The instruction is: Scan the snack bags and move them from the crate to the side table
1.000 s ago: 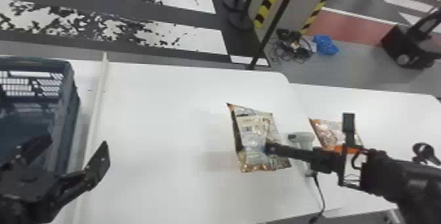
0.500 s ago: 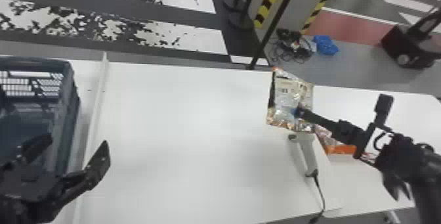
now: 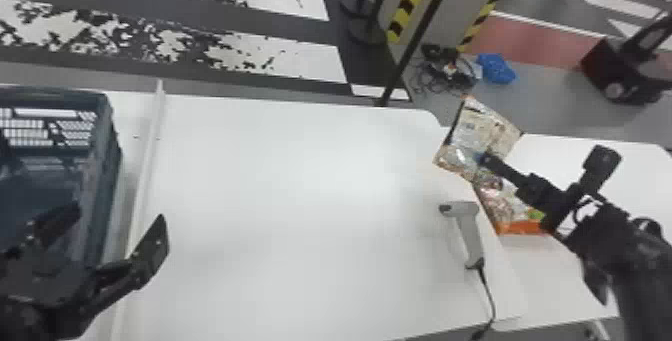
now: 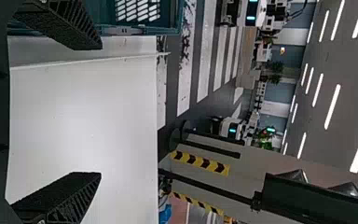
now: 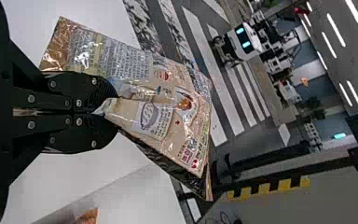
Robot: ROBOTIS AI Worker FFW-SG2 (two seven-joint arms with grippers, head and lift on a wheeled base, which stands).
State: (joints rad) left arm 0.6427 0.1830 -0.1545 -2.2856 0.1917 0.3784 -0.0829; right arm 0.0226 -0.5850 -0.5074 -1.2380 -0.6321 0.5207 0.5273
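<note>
The snack bag (image 3: 462, 140) is pinched in the right jaws, spreading out beyond their tips. Below them, another bag (image 3: 502, 207) lies on the side table (image 3: 560, 285); best to go past it, lower until the held one rests flat, then release gently. The left jaws gape beside the crate (image 3: 106, 175).

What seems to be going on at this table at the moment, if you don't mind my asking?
The robot's right gripper has its jaws shut on a snack bag, held up near the right end of the white table. A scanner lies close by on that table. Another snack bag rests on the side table to the right. The left gripper waits with open jaws by the crate.
</note>
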